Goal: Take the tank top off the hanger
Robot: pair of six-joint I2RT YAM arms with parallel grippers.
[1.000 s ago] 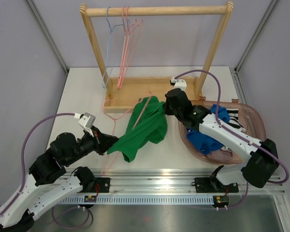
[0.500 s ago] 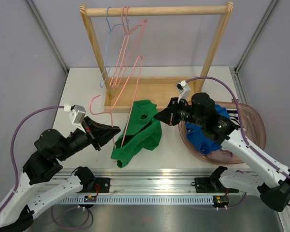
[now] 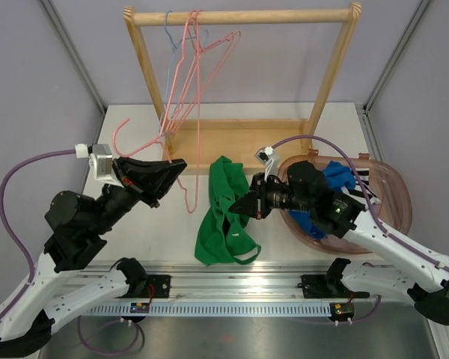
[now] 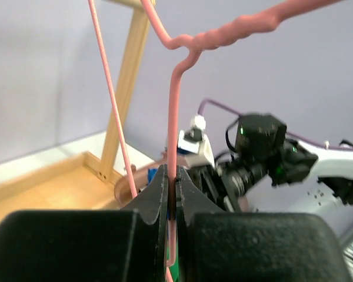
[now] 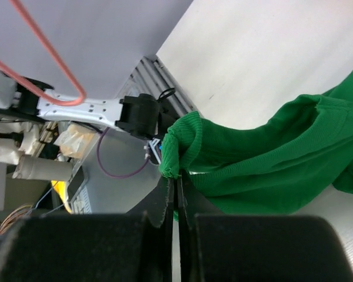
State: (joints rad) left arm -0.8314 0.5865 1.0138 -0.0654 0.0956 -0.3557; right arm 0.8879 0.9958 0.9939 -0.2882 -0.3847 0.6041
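My left gripper [image 3: 176, 165] is raised over the table's left half and shut on the pink wire hanger [image 3: 196, 161]. In the left wrist view the hanger [image 4: 174, 117] runs up from between the closed fingers of that gripper [image 4: 172, 176]. The green tank top [image 3: 224, 217] hangs in a long fold at the centre, its lower end on the table. My right gripper [image 3: 241, 207] is shut on its right edge. The right wrist view shows a bunched green hem of the tank top [image 5: 270, 170] pinched in that gripper [image 5: 176, 179]. The hanger appears clear of the cloth.
A wooden rack [image 3: 239, 15] stands at the back with blue and pink hangers [image 3: 181, 45] on its bar. A translucent pink basket [image 3: 395, 196] holding blue cloth [image 3: 337, 176] sits at the right, under my right arm.
The left gripper rose, drawing the hanger out of the tank top. The right gripper pulled the tank top toward the front, where it now hangs stretched out.
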